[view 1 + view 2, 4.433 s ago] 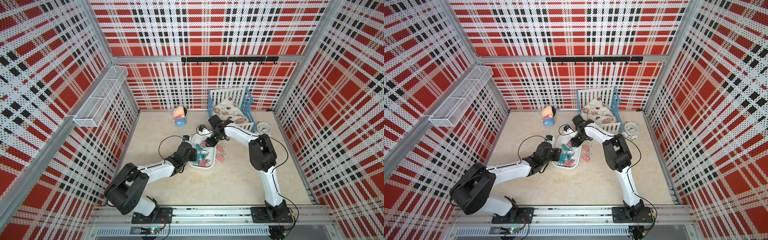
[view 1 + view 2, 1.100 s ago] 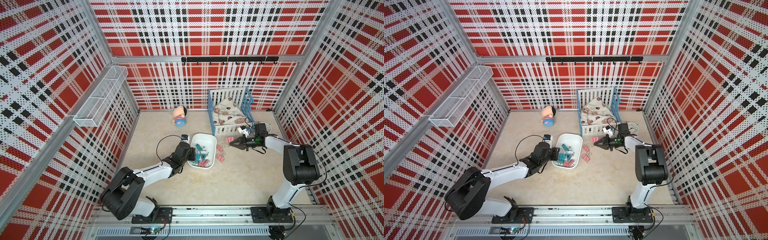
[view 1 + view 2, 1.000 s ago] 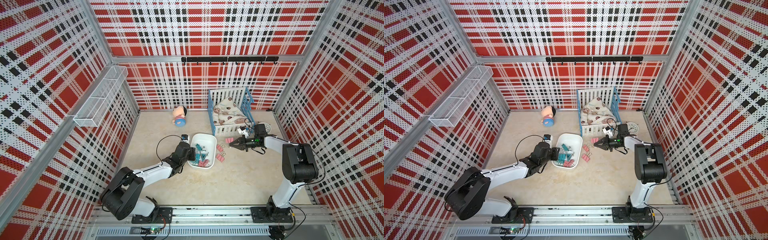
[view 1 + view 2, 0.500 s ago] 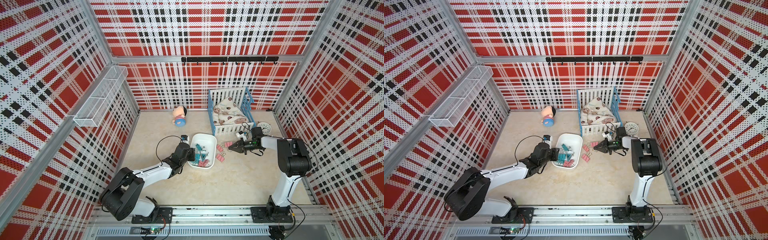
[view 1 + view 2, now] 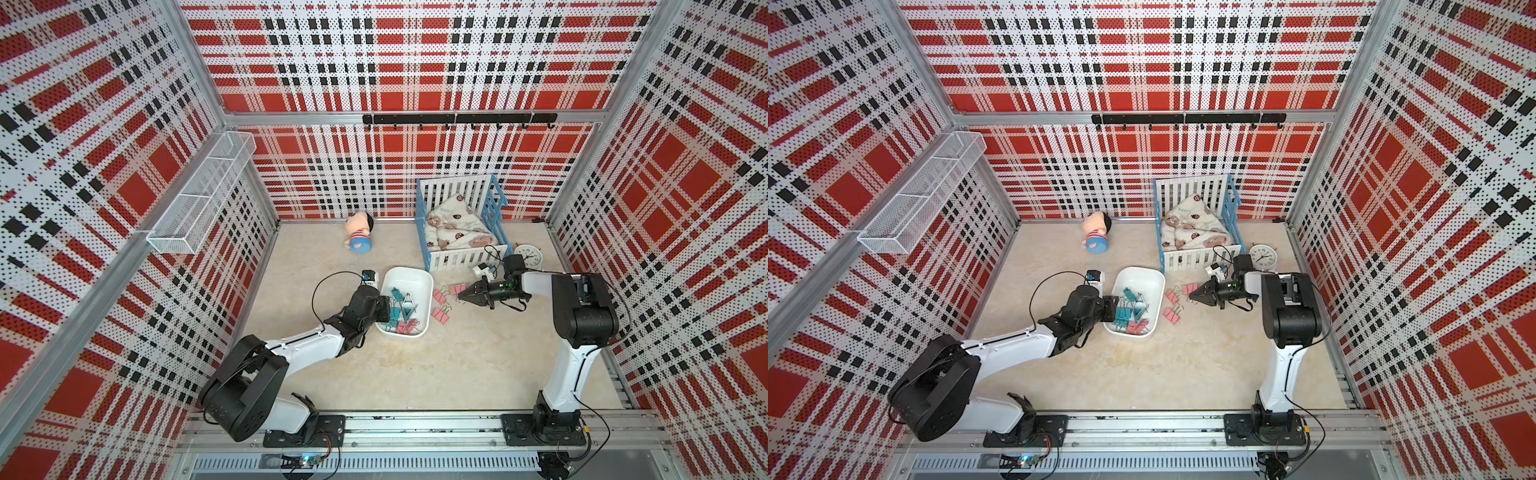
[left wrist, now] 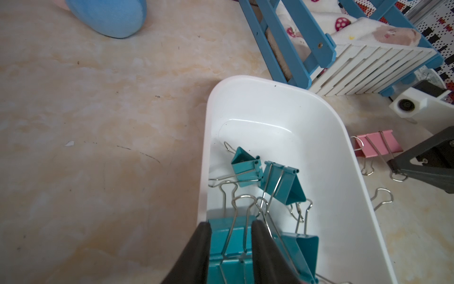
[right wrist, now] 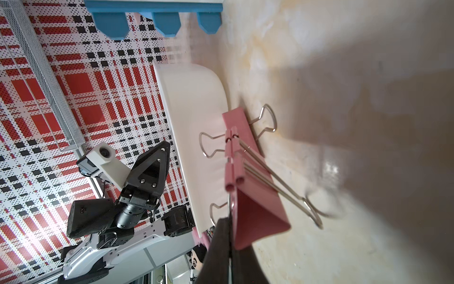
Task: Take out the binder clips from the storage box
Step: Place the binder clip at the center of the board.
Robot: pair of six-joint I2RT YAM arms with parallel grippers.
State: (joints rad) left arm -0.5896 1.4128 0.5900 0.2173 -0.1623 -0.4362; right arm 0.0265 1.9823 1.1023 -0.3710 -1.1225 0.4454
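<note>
The white storage box (image 5: 409, 272) (image 5: 1140, 272) stands mid-table and holds several teal and pink binder clips (image 5: 401, 309). My left gripper (image 5: 388, 309) (image 6: 231, 223) reaches into the box, part open around a teal clip (image 6: 231, 246); two more teal clips (image 6: 282, 183) lie just beyond it. Three pink clips (image 5: 441, 312) (image 5: 1171, 296) lie on the table right of the box. My right gripper (image 5: 460, 295) (image 7: 229, 221) is low over the table there. It is shut on the wire handle of a pink clip (image 7: 258, 209) (image 6: 378, 146) that rests on the surface.
A white-and-blue crib (image 5: 461, 224) with a blanket stands behind the right gripper, and a small clock (image 5: 528, 254) sits beside it. A doll (image 5: 359, 237) lies at the back. A wire basket (image 5: 199, 199) hangs on the left wall. A hook rail (image 5: 457, 119) runs along the back wall.
The right gripper left the box with a pink clip and, in the last second, slid a little toward the box and down onto the table. The left arm has not moved.
</note>
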